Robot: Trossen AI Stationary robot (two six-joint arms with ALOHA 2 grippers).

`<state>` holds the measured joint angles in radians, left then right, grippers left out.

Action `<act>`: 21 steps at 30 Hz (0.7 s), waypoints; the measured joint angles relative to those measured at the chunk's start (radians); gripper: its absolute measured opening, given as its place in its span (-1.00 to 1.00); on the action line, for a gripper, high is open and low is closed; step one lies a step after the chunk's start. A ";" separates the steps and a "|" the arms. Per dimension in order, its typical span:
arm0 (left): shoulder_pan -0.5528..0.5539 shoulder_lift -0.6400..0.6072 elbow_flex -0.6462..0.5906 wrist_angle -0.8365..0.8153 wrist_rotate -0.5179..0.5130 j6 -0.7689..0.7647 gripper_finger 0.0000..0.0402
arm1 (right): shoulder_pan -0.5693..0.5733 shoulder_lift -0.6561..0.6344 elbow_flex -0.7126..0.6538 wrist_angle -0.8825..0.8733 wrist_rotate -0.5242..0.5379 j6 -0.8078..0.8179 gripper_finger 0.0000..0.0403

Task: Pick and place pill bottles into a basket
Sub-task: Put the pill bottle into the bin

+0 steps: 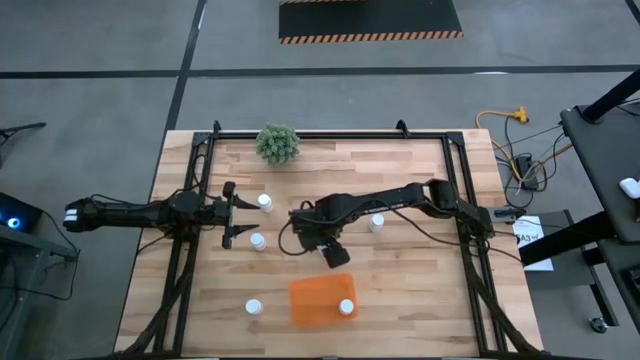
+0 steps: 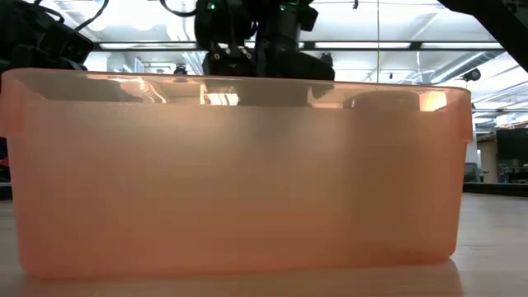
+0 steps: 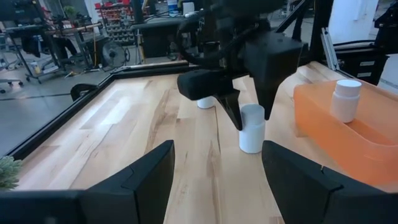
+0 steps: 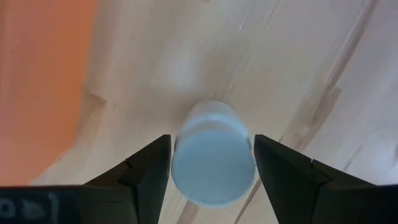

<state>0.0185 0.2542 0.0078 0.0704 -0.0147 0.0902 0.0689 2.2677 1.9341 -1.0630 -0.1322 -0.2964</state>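
Observation:
A white pill bottle (image 3: 252, 129) stands upright on the wooden table just beyond the orange basket (image 1: 322, 300). My right gripper (image 1: 335, 252) points down over it, open, one finger on either side of the cap (image 4: 213, 155); from above the bottle is hidden under the gripper. One bottle (image 1: 346, 307) stands inside the basket, also seen in the left wrist view (image 3: 345, 99). More bottles stand on the table (image 1: 265, 202), (image 1: 258, 241), (image 1: 377, 222), (image 1: 253, 307). My left gripper (image 1: 232, 213) waits open at the table's left side.
A small green plant (image 1: 278, 143) stands at the table's far edge. A black frame rail (image 1: 330, 135) runs round the table. In the low view the basket wall (image 2: 239, 173) fills the picture, with the right gripper (image 2: 256, 33) above it.

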 joint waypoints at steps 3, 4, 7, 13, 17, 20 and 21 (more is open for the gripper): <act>0.000 0.000 0.000 0.000 0.000 0.000 0.12 | 0.000 0.000 0.015 0.000 0.000 0.000 0.09; 0.000 0.000 0.000 0.000 0.000 0.000 0.12 | 0.000 0.000 0.019 0.000 0.000 -0.001 0.09; 0.000 -0.001 0.000 0.000 0.000 0.000 0.12 | 0.000 0.000 0.025 0.000 -0.001 -0.003 0.09; 0.001 -0.002 0.000 0.000 0.000 0.000 0.12 | 0.000 0.000 0.025 -0.005 -0.011 0.001 0.09; 0.001 -0.001 0.000 0.000 0.000 0.000 0.12 | 0.000 0.000 0.024 -0.008 -0.011 0.001 0.09; 0.001 -0.001 0.000 0.000 0.000 0.000 0.12 | 0.000 0.000 0.024 -0.020 -0.010 0.001 0.09; 0.001 -0.001 0.000 0.000 0.000 0.000 0.12 | 0.000 0.000 0.024 -0.027 -0.010 0.001 0.09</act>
<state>0.0194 0.2531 0.0079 0.0704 -0.0147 0.0902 0.0689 2.2676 1.9583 -1.0898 -0.1425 -0.2958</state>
